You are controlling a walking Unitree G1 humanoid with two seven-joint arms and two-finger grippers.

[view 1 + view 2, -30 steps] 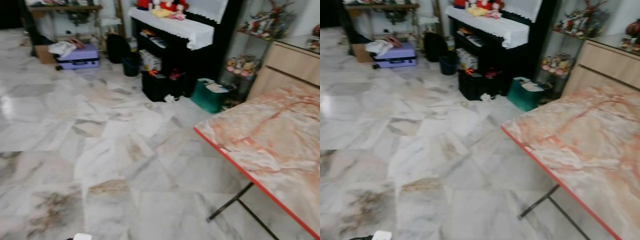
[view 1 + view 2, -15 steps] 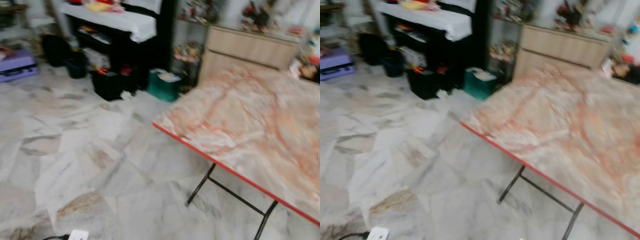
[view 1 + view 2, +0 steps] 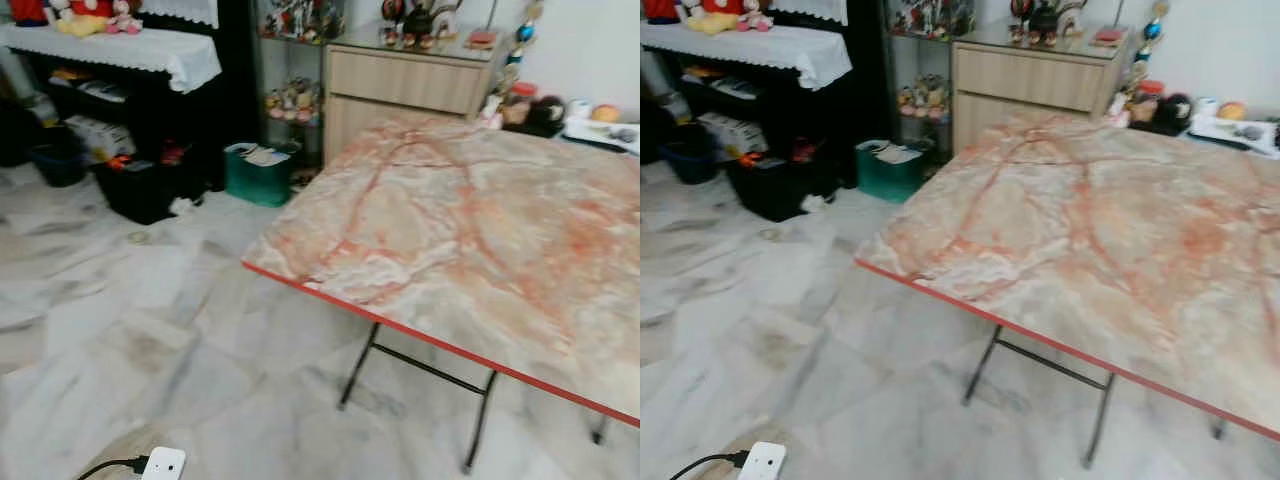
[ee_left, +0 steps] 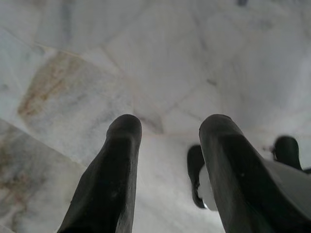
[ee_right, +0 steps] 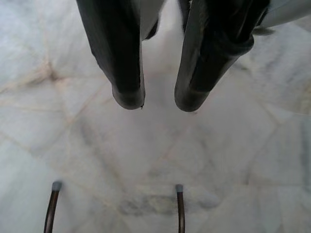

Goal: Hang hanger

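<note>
Marble-patterned table with thin red edge.

Folding table with bare marble-pattern top fills the right side, thin black legs below it. Open marble floor to the left. White piece with cord near is part of the robot. Far side blocked by green bin, black shelf, wooden cabinet.

No text, label, brand, number or sign can be read on anything in these blurred views
</note>
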